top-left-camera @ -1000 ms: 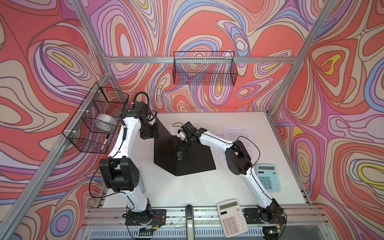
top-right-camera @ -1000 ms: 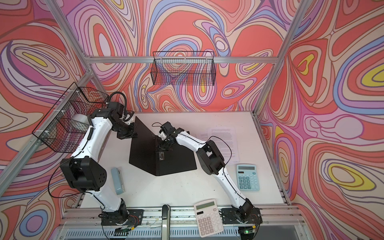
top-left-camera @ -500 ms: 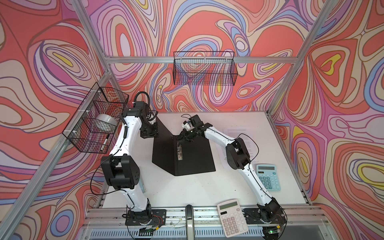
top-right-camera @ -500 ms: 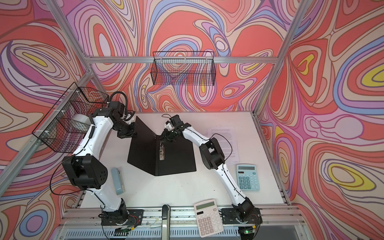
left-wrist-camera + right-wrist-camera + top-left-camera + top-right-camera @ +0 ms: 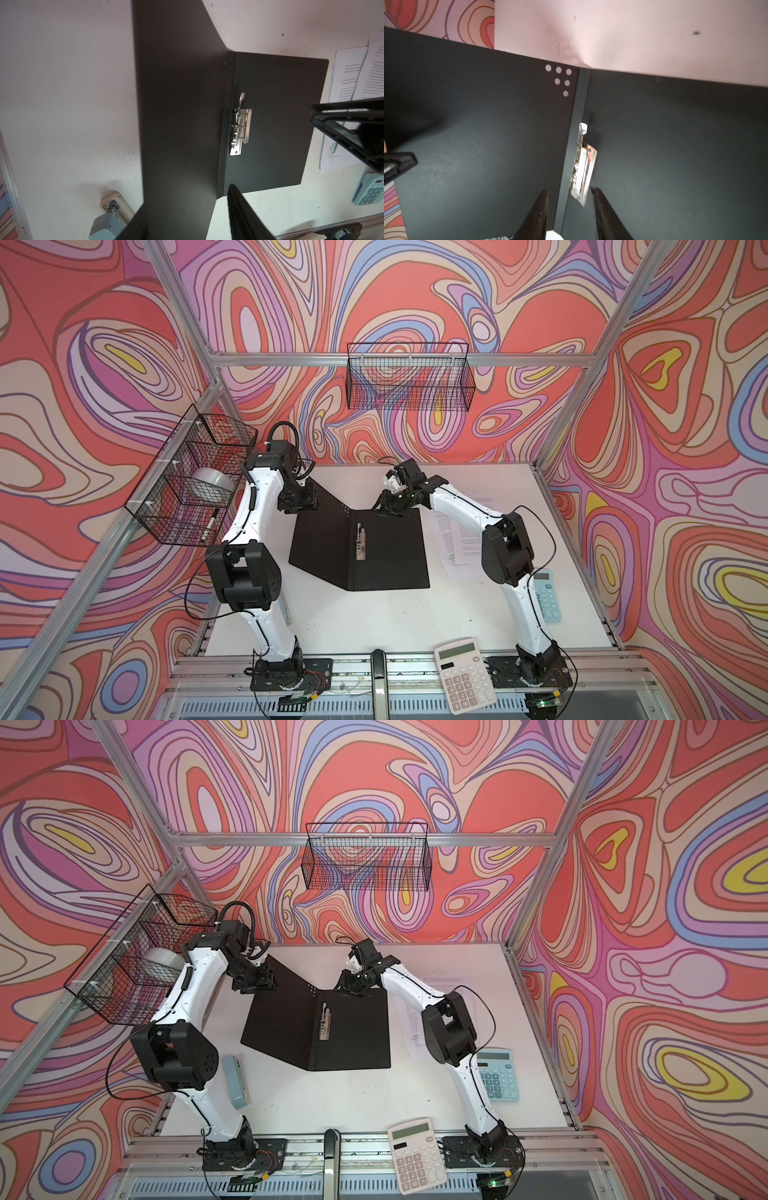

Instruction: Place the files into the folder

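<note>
folder (image 5: 390, 560): open now
right gripper (image 5: 388, 508): backed off the metal clip (image 5: 360, 541), spread, empty
left gripper (image 5: 300, 502): just loosened, spread at folder's upper-left corner
files (image 5: 457, 539): still outside, right side, probably next

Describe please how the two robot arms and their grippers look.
The left arm and right arm have smooth white links between bulky black joint housings. Black cables loop beside each. The left gripper and right gripper are black, with slim tapered fingers. Both arms stand on black base plates.
</note>
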Motion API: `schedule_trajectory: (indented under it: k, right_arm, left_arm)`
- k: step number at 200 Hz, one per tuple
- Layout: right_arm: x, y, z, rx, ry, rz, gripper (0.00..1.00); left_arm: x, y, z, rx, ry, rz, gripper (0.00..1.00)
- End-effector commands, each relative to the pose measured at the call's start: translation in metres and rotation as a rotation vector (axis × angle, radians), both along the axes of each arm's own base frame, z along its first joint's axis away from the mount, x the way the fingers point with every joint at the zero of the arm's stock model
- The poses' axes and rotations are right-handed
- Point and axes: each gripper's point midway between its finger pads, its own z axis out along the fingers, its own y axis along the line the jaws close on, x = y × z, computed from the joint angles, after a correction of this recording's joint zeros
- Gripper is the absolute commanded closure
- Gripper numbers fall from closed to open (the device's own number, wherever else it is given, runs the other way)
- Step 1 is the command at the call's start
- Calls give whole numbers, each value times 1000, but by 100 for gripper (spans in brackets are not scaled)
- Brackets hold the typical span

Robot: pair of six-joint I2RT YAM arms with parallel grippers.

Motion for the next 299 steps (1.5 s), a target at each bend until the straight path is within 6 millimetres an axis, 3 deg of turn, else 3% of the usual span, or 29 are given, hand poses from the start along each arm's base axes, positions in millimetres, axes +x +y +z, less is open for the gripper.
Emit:
schedule_trajectory:
  k: [1,33,62,78,117,134,176,206,221,233,270,299]
  right_arm:
    - [-9,-48,-2,-227,-60,-63,60]
    - [-18,-104,9,-398,-103,-157,53]
    - [-30,-157,23,-565,-131,-229,48]
    - [-39,-198,25,-655,-123,-308,40]
    - [-58,-302,26,-634,-28,-540,37]
    - [-61,-337,16,-608,25,-605,37]
    - [-58,-410,-15,-591,131,-760,37]
    - [-56,-432,-40,-570,204,-777,37]
    - [-54,-434,-47,-563,220,-763,37]
    - [-56,-432,-66,-571,270,-736,37]
    - [-59,-427,-91,-558,321,-699,37]
    - [-64,-426,-105,-568,357,-673,37]
  left_arm:
    - [-18,14,2,61,32,7,29]
    - [-28,28,15,141,-7,33,3]
    - [-34,27,37,140,-64,31,2]
    - [-38,21,50,114,-97,17,1]
    - [-42,12,75,83,-200,-8,0]
    - [-43,-4,80,26,-234,-76,0]
    - [-49,-75,73,-97,-271,-342,0]
    - [-50,-118,57,-121,-241,-476,0]
    - [-48,-132,50,-158,-217,-503,0]
    - [-48,-141,46,-204,-192,-520,0]
    - [-57,-157,34,-310,-110,-562,0]
    - [-60,-158,29,-318,-114,-564,0]
